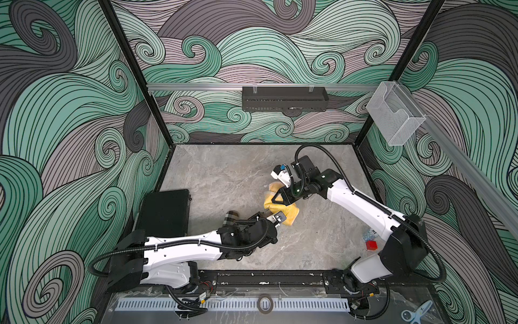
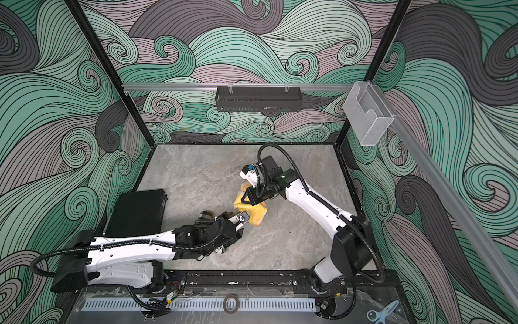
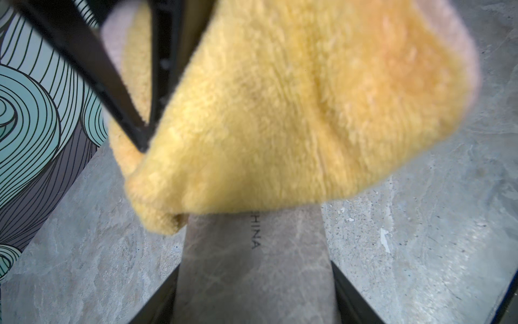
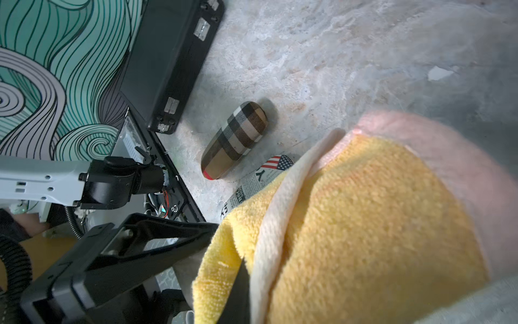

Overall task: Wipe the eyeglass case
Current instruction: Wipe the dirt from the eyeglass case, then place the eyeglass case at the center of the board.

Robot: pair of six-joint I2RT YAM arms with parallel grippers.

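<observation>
On the grey marbled tabletop (image 1: 224, 174), the left gripper (image 1: 270, 218) clamped the eyeglass case (image 3: 252, 266), its long axis running rightward under the yellow cloth (image 1: 290, 214) pinched by the right gripper (image 1: 276, 199).

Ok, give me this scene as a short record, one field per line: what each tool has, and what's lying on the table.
left tool: shut on the eyeglass case, whose grey face shows in the left wrist view
right tool: shut on the yellow cloth
cloth on case: cloth covers the case's far end
plaid case: lying free on the table, between the black box and the cloth
red cube: by the table's right edge
</observation>
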